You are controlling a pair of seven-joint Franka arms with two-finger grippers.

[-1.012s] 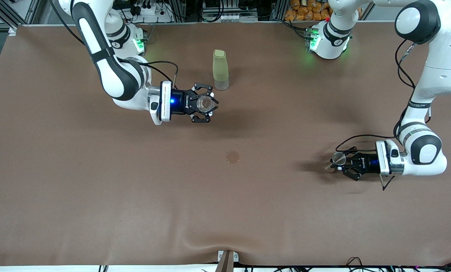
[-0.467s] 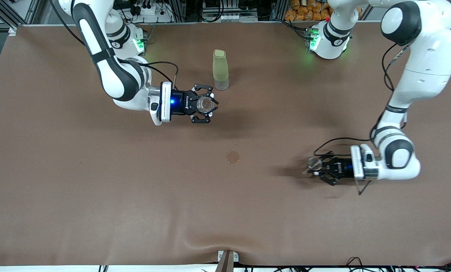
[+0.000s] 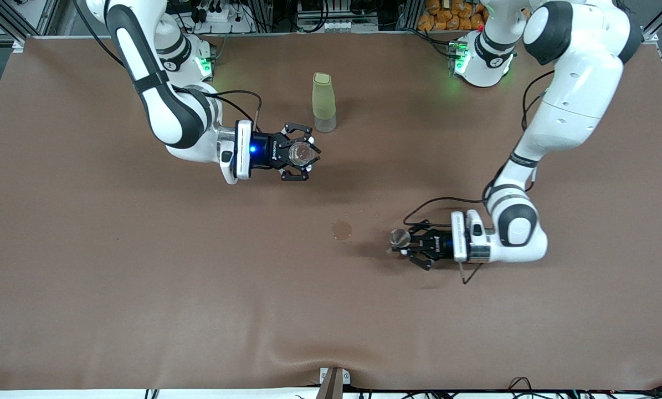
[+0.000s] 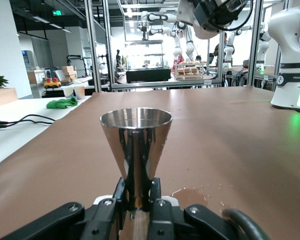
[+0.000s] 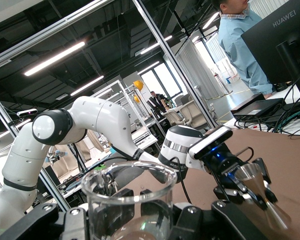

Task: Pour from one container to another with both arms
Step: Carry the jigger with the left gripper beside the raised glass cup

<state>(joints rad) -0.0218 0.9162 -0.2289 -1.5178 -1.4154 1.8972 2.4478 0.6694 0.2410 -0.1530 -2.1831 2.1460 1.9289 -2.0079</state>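
The small clear glass cup (image 3: 300,152) stands upright in my right gripper (image 3: 304,153), which is shut on it above the table close to the green bottle. In the right wrist view the cup (image 5: 130,200) fills the foreground between the black fingers (image 5: 50,222). The silvery hourglass jigger (image 3: 400,238) is upright in my left gripper (image 3: 406,245), shut on its narrow waist, low over the table beside a wet stain. The left wrist view shows the jigger (image 4: 136,142) rising from that gripper (image 4: 139,192). The jigger (image 5: 257,185) also shows farther off in the right wrist view.
A tall pale-green bottle (image 3: 323,102) stands near the robots' bases, mid-table. A round wet stain (image 3: 342,230) with small droplets marks the brown table cover (image 3: 142,277); the stain (image 4: 192,196) also shows in the left wrist view. The right arm's base (image 4: 290,75) stands at the table's edge.
My left arm has carried the jigger toward the middle of the table, close to the wet stain. The right arm and the glass cup have not moved.
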